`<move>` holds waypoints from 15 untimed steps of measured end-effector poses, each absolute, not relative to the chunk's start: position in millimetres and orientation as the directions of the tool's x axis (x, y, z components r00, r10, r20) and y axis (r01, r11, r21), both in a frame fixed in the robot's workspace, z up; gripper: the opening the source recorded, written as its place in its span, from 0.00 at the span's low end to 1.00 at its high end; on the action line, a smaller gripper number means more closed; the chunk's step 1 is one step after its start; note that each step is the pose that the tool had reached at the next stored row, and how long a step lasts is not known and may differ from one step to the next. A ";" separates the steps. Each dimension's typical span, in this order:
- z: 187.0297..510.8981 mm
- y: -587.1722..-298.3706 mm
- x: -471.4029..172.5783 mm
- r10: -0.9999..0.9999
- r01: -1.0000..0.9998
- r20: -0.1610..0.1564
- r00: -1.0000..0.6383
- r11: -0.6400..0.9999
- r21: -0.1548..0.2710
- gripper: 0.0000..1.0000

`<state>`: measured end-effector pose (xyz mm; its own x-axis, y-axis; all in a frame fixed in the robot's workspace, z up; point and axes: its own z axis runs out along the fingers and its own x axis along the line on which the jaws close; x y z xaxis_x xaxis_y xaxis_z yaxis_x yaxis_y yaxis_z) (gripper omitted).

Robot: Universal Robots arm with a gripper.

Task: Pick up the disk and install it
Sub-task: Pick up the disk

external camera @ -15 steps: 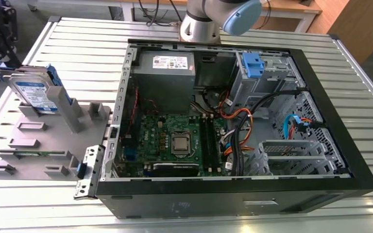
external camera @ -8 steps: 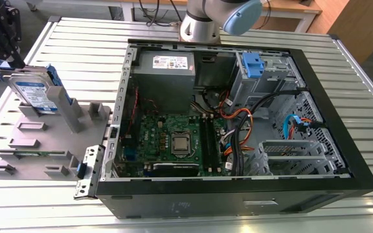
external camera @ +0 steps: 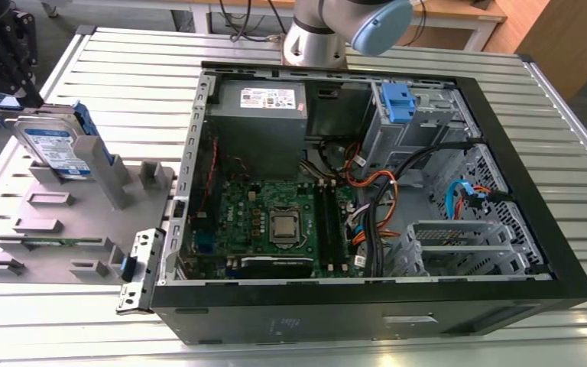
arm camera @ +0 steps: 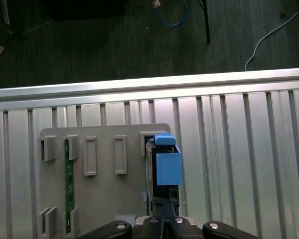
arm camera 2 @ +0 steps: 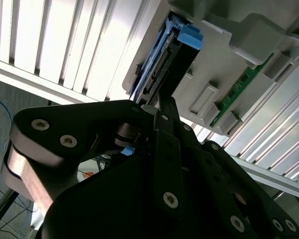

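Overhead, the tool point(external camera: 37, 102) points straight down, pressed together, tip at the upright disk's point(external camera: 53, 150) top edge.

The disk point(external camera: 53, 150) is standing on edge in a slot of the grey holder point(external camera: 69, 229) at the exterior view's left, leaning slightly and sitting well apart from the open computer case point(external camera: 375, 321). It is showing a flat silver-metal body with a white label carrying a blue band and dark print. A blue plastic bracket point(arm camera: 167, 168) is wrapping around its edges, its tab sticking out at one end in both wrist views.
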<state>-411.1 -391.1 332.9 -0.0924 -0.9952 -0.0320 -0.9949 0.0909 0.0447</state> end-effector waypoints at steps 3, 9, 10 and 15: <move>334.1 -391.1 -411.1 -0.995 -0.995 -0.032 -0.092 0.091 0.045 0.11; 335.4 -391.1 -411.1 -0.995 -0.995 -0.032 -0.092 0.091 0.045 0.11; 335.5 -391.1 -411.1 -0.995 -0.995 -0.032 -0.092 0.091 0.045 0.11; 335.7 -391.1 -411.1 -0.995 -0.995 -0.032 -0.092 0.091 0.045 0.11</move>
